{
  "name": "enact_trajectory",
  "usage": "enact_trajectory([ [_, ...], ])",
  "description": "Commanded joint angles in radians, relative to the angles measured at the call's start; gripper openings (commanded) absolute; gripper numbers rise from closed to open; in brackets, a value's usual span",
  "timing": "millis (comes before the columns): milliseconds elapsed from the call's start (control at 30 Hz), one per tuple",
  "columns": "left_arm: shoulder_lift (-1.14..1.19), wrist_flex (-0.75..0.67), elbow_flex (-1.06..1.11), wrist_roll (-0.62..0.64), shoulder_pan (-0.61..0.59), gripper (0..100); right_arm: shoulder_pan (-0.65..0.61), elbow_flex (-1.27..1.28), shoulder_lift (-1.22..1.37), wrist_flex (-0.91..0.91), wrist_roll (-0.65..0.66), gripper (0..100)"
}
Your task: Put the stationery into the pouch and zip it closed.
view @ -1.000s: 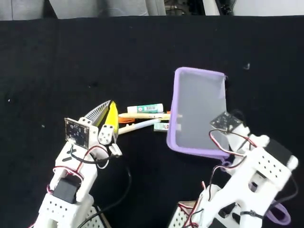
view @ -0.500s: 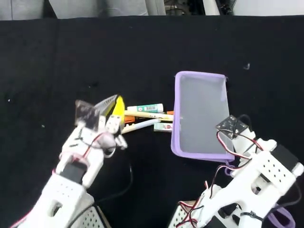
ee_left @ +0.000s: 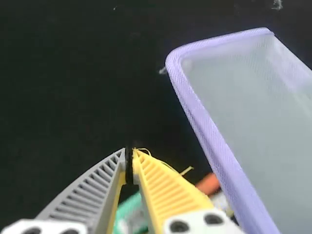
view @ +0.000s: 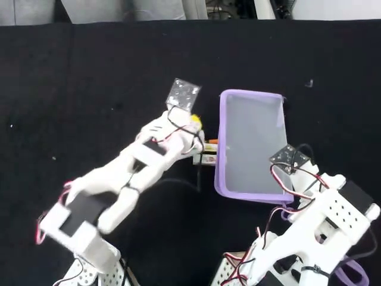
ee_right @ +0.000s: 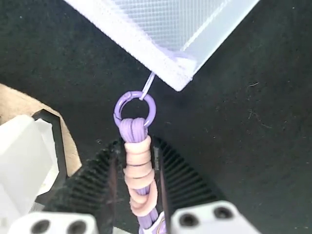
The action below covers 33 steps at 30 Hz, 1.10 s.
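Note:
A purple-edged translucent pouch (view: 250,143) lies flat right of the table's middle, seen close in the left wrist view (ee_left: 243,92). The stationery (view: 206,157) sits against its left edge, mostly hidden under my left arm; a green piece (ee_left: 132,214) and an orange one (ee_left: 209,182) peek out below the fingers. My left gripper (ee_left: 129,157) hovers over that pile, grey and yellow fingers shut together with nothing held, its yellow finger (view: 194,121) near the pouch's far left corner. My right gripper (ee_right: 138,161) is shut on the pouch's purple strap (ee_right: 138,168), whose ring (ee_right: 135,108) hangs from a pouch corner (ee_right: 181,78).
Black cloth (view: 89,71) covers the whole table. The right arm's white body (view: 324,214) stands at the near right, with a purple loop (view: 351,268) beside it. A tan board (ee_right: 19,105) lies under the right arm's base.
My left arm has swung from the near left across to the pouch and now covers the stationery pile. The pouch shifted slightly towards the right arm a second ago.

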Motion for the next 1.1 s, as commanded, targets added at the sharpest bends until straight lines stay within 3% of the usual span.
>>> enact_trajectory([
  [0, 0.167, -0.103, -0.189, 0.008, 0.010, 4, -0.014, -0.001, -0.027, 0.006, 0.009, 1.2],
  [300, 0.419, -0.104, -0.377, 0.008, 0.074, 4, -0.078, 0.065, -0.030, 0.005, 0.005, 1.2],
  [867, 0.463, -0.109, -0.601, 0.017, 0.272, 4, -0.124, 0.140, -0.030, -0.002, 0.003, 1.2],
  [1067, 0.459, -0.104, -0.650, 0.261, 0.274, 4, -0.126, 0.160, -0.031, -0.003, 0.003, 1.2],
])
